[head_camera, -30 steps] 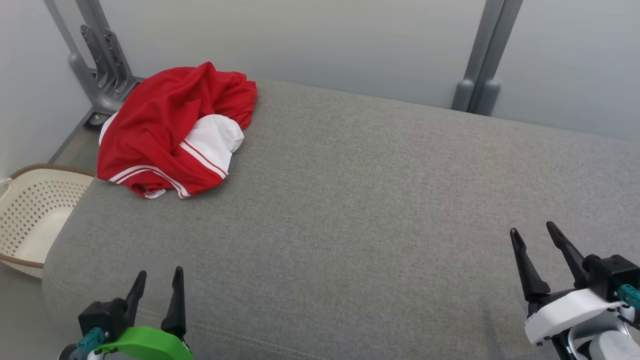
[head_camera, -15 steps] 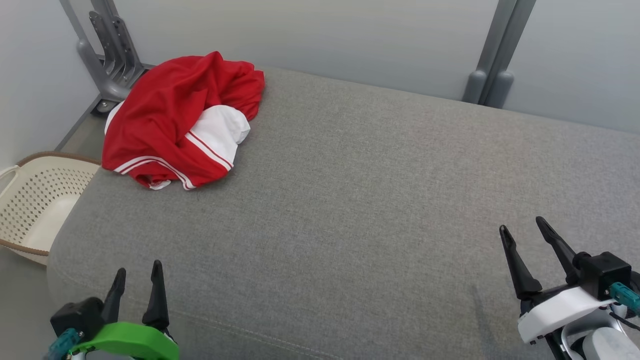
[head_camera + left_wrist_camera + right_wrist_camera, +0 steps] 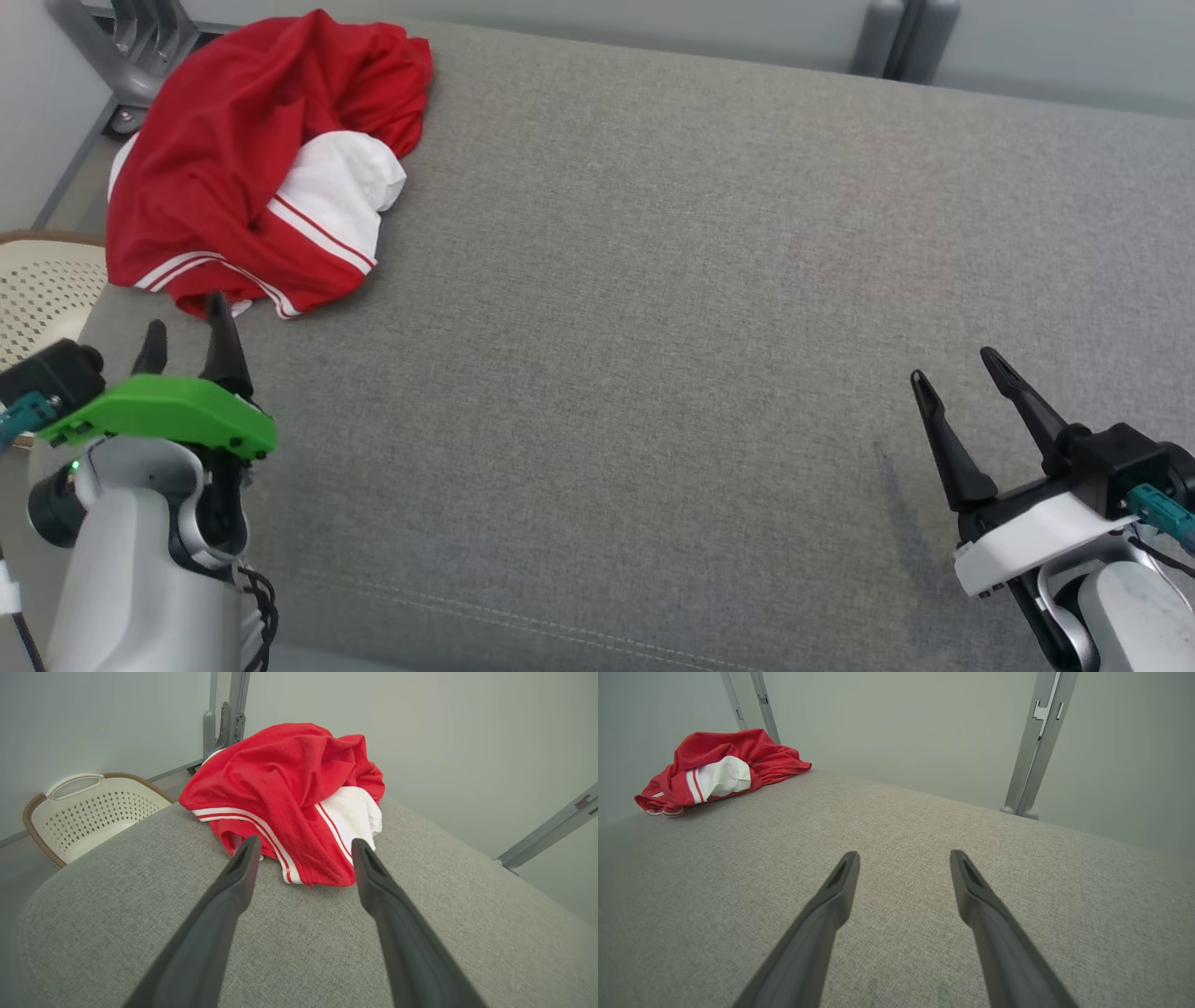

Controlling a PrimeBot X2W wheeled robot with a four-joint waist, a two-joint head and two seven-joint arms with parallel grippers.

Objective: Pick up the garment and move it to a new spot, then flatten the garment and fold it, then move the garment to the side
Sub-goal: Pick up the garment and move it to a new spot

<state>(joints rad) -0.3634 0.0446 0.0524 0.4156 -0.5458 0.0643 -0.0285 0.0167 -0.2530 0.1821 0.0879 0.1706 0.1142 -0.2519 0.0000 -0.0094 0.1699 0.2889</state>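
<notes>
Grey woven upholstery covers a broad cushion (image 3: 653, 327) with rounded corners and a stitched seam (image 3: 513, 623) along its near edge; behind it stands a plain pale wall (image 3: 901, 728) with grey metal posts (image 3: 901, 37) rising at the far edge. Off the cushion's left end, lower down, sits a cream basket (image 3: 47, 289) with perforated sides and a brown rim. On the far left corner of the cushion lies the garment (image 3: 215, 177), a crumpled heap of smooth red cloth with a white panel and thin white stripes. Its long axis slants from the left edge, on the near side, up to the far edge. The striped hem faces the near side, and the white panel bulges toward the cushion's middle. The left gripper (image 3: 185, 315), under a green cover, hangs above the cushion's left end with its two dark tapered fingers spread and nothing between them. They point at the striped hem, and the tips are still short of it, in the air above the cushion. The right gripper (image 3: 954, 366), under a white cover, is over the near right part of the cushion, fingers likewise spread and empty above bare fabric, well apart from the garment.
</notes>
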